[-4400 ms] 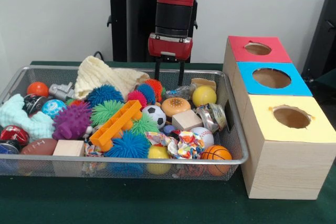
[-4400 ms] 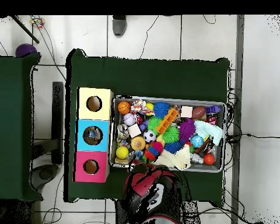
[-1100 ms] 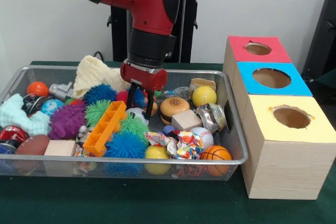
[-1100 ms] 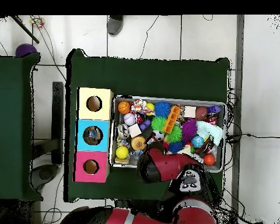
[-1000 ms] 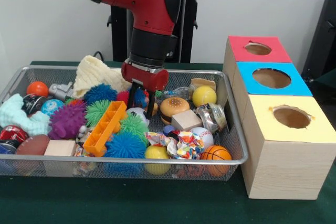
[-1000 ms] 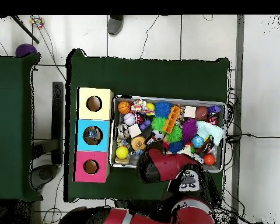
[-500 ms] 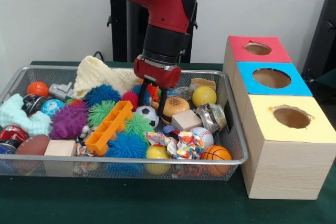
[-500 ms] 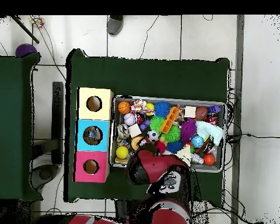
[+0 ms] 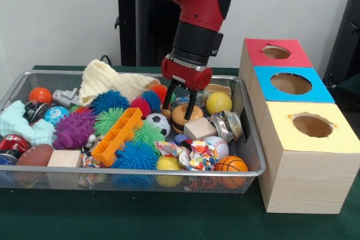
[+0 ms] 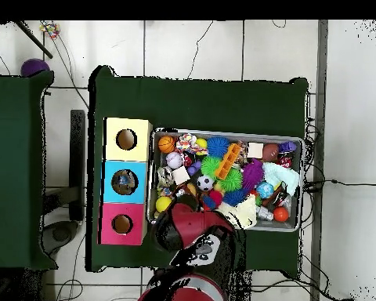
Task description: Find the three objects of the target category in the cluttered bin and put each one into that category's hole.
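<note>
While your gripper (image 9: 179, 107) hangs spread and empty just above the toy burger (image 9: 184, 117), the search step is in hand. Next, probably descend and close. The wire bin (image 9: 250, 139) rests on green cloth (image 9: 169, 217); the three holed boxes (image 9: 306, 155) stand at 3 o'clock, against a pale wall.

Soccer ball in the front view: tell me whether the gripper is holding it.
No. The soccer ball lies in the wire bin left of the open gripper, whose fingers hang empty above the burger toy.
</note>
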Robot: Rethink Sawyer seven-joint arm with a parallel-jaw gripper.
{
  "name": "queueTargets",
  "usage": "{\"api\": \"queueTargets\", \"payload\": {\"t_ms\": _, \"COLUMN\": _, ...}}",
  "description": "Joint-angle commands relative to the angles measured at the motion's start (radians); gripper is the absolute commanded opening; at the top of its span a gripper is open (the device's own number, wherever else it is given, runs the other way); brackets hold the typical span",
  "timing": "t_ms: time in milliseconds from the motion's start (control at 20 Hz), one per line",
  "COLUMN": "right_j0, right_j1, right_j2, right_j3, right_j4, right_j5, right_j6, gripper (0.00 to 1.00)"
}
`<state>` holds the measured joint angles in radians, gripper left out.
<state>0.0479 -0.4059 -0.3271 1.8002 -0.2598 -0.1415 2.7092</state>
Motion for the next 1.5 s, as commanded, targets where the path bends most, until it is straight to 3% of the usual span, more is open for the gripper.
{"api": "queueTargets", "payload": {"t_ms": 50, "right_j0": -0.004, "right_j1": 0.054, "right_j2": 0.025, "right_j3": -0.020, "right_j4": 0.105, "right_j5": -0.030, "right_j6": 0.131, "gripper": 1.00}}
{"api": "queueTargets", "payload": {"t_ms": 600, "right_j0": -0.035, "right_j1": 0.035, "right_j2": 0.060, "right_j3": -0.017, "right_j4": 0.080, "right_j5": -0.012, "right_j6": 0.078, "gripper": 1.00}}
{"api": "queueTargets", "payload": {"t_ms": 800, "right_j0": -0.097, "right_j1": -0.040, "right_j2": 0.168, "right_j3": 0.048, "right_j4": 0.038, "right_j5": 0.061, "right_j6": 0.056, "gripper": 1.00}}
{"api": "queueTargets", "payload": {"t_ms": 1100, "right_j0": -0.073, "right_j1": -0.092, "right_j2": 0.166, "right_j3": 0.105, "right_j4": 0.048, "right_j5": 0.076, "right_j6": 0.060, "gripper": 1.00}}
{"api": "queueTargets", "payload": {"t_ms": 1500, "right_j0": -0.067, "right_j1": -0.087, "right_j2": 0.166, "right_j3": 0.140, "right_j4": 0.037, "right_j5": 0.020, "right_j6": 0.063, "gripper": 1.00}}
